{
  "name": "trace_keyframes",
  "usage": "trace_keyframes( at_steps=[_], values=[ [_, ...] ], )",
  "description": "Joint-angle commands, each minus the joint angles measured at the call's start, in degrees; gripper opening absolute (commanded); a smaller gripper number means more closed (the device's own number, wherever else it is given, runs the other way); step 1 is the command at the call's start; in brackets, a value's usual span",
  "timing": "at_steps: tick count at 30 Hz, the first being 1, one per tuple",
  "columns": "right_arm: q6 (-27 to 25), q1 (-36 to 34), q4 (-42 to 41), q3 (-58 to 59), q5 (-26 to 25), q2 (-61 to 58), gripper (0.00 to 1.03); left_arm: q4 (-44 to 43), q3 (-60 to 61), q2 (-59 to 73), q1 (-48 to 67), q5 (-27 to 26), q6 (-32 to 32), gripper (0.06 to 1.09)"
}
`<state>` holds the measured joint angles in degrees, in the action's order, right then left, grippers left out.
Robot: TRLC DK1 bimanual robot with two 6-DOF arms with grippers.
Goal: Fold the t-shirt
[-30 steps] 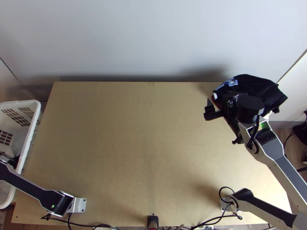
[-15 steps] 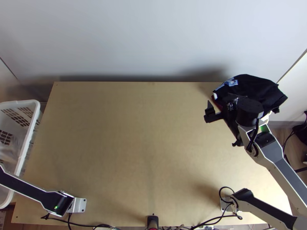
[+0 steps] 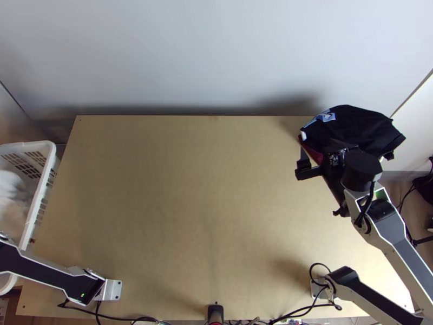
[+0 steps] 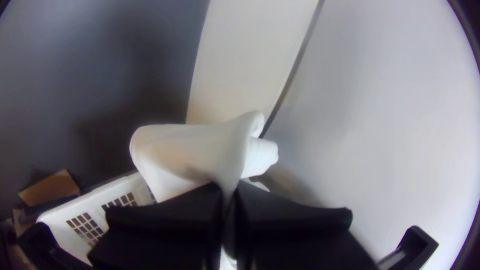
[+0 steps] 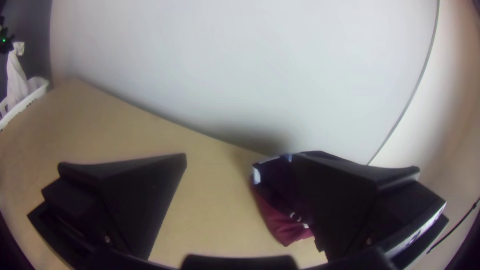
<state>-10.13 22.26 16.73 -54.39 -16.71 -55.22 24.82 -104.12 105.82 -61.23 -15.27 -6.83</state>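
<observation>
We look from one high camera and two close ones on the wrists
From over the near edge we look steeply down on the light wooden table [image 3: 178,189]; at the left wrist we face a loose white cloth [image 4: 190,150] up close, a white plastic grid-sided basket [image 3: 41,189] beyond; at the right wrist we look across the tabletop toward a smooth pale wall [image 5: 225,65], sharing table, wall and bunched black cloth [image 3: 357,127] with the top view, and the basket with both others
</observation>
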Motion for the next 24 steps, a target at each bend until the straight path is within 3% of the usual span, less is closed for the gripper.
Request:
trace_keyframes(
  at_steps=[1, 24],
  values=[
    [0.4, -1.7, -1.5, 3.5, 0.0, 3.5, 0.98, 3.1, -2.3, -11.3, 4.8, -0.6, -2.8, 0.09],
    [2.0, -6.5, -4.9, 11.3, 0.1, 11.8, 0.98, 9.5, 0.4, -32.6, 31.4, -0.2, -6.1, 0.09]
  ],
)
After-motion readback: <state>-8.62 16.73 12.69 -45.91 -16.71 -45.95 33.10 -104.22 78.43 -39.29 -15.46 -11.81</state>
